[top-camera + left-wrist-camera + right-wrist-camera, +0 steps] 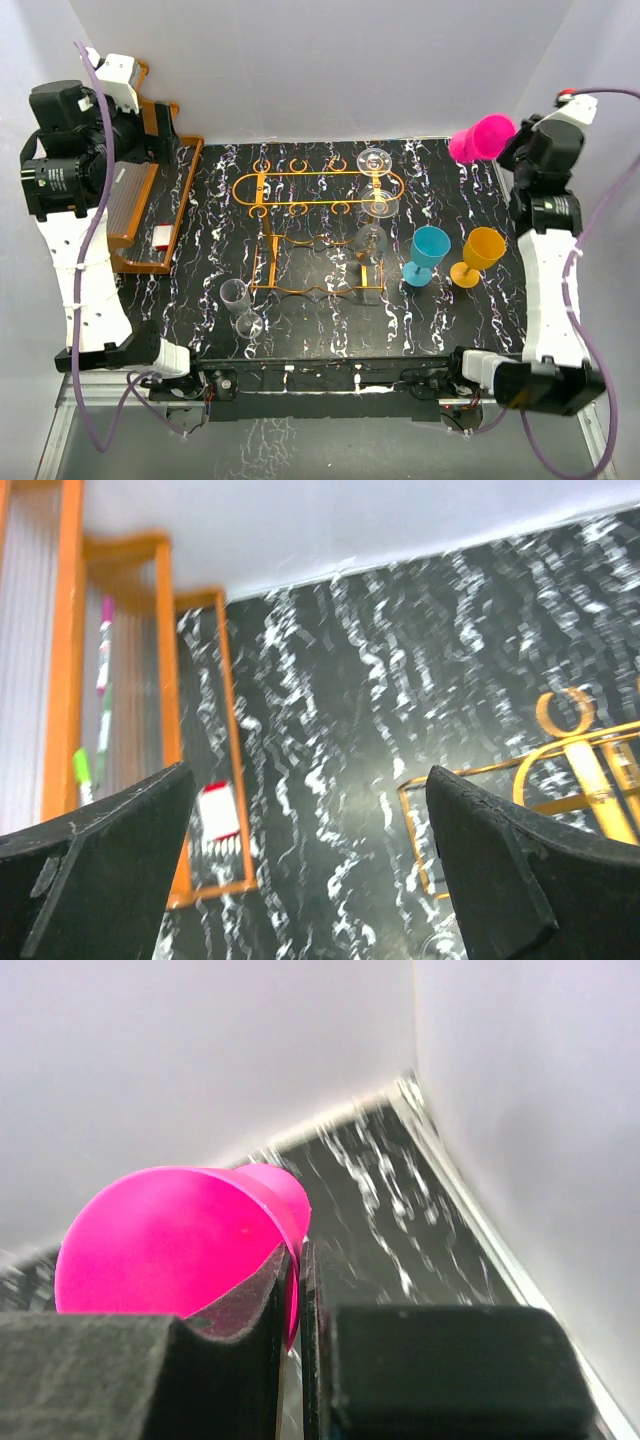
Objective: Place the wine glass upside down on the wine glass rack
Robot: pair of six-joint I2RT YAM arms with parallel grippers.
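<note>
Closest to my lens are the black fingers (150,1380) of the right pincer (300,1280). They are pressed together with only a thin sliver of the pink wine glass (170,1240) pinched between them. I cannot tell whether that sliver is stem or bowl wall. From above, the glass hangs off the table (320,320) at the far right corner. It is close to the wall and well apart from the wine glass rack (315,185), which stands mid-table. The left pincer (308,780) is spread wide with nothing in it, up over the wooden rack (150,190) on the left.

My main worry is the grip. With so little of the glass between the fingers, I judge that the bowl's weight could make it pivot or slip when I roll the wrist to invert it.

The route matters too. The blue glass (428,252) and the yellow glass (478,255) stand between this arm and the rack. A low sweep could knock either over.

Clear glasses (376,162) already crowd the rack's right end. Aiming there risks a clash, so I would need a free loop further left.

The wire stand looks light. A sideways push while threading the stem could shove or tip it, along with what hangs there.
</note>
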